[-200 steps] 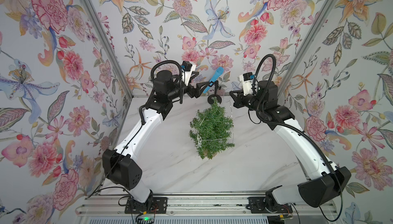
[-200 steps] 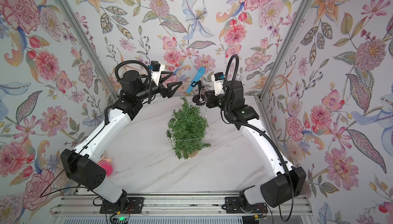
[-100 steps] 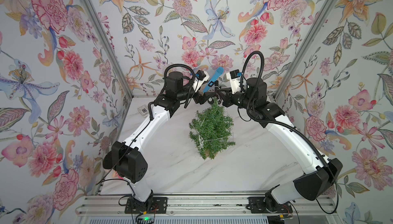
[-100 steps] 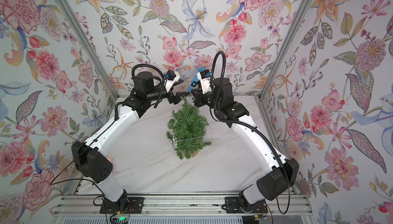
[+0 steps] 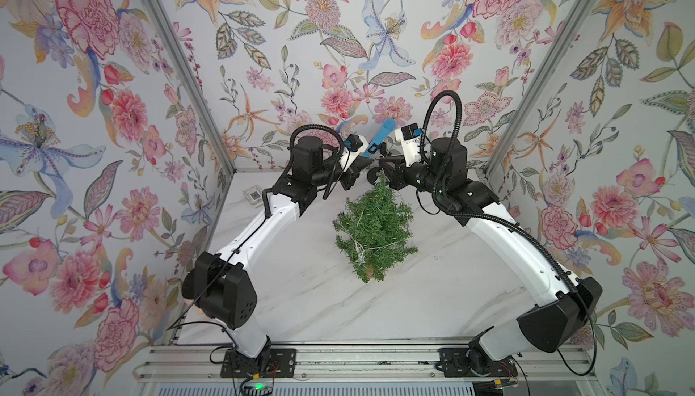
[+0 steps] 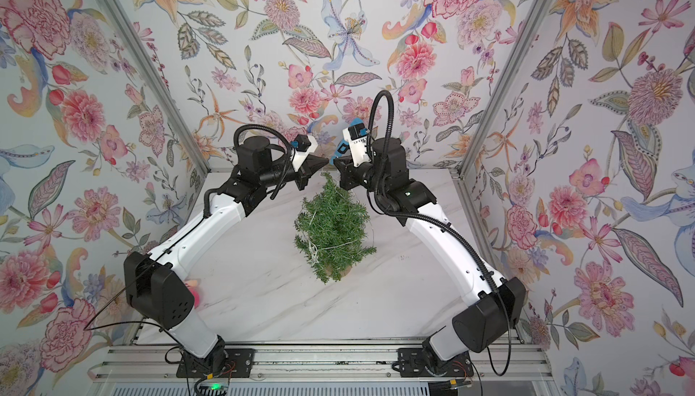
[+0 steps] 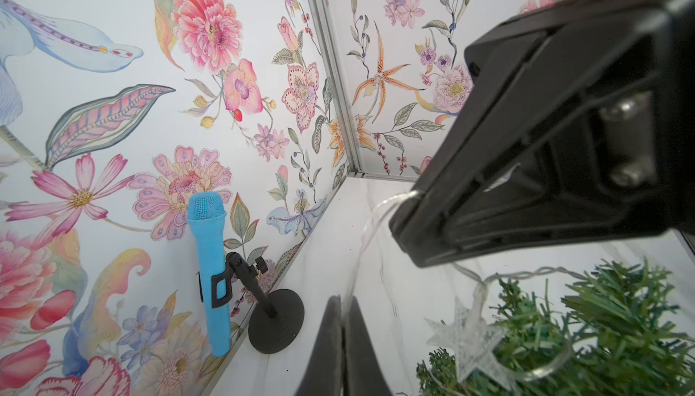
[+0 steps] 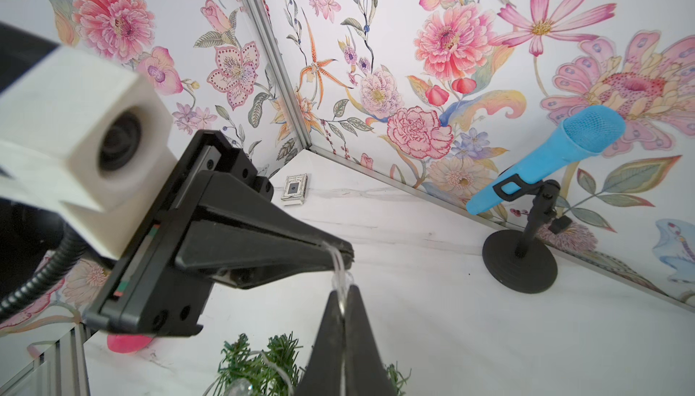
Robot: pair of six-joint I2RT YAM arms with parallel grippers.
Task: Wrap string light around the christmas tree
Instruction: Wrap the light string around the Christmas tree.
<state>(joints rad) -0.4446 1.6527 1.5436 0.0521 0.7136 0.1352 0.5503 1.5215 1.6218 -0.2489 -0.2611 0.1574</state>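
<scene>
1. Black fingers of the left tool (image 7: 343, 300) are pressed together on the string light (image 7: 468, 339).
2. Right tool (image 8: 343, 294), nearly tip to tip with it, is likewise clamped on the same string light, with a short span between them.
3. Just below, the tree (image 5: 374, 232) stands upright on the table (image 5: 432, 300), its pointed top toward both tools and the string light draped over its branches.

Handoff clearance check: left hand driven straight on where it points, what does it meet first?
Likely the right hand, nearly tip to tip with the left hand above the christmas tree; depth unclear.
</scene>
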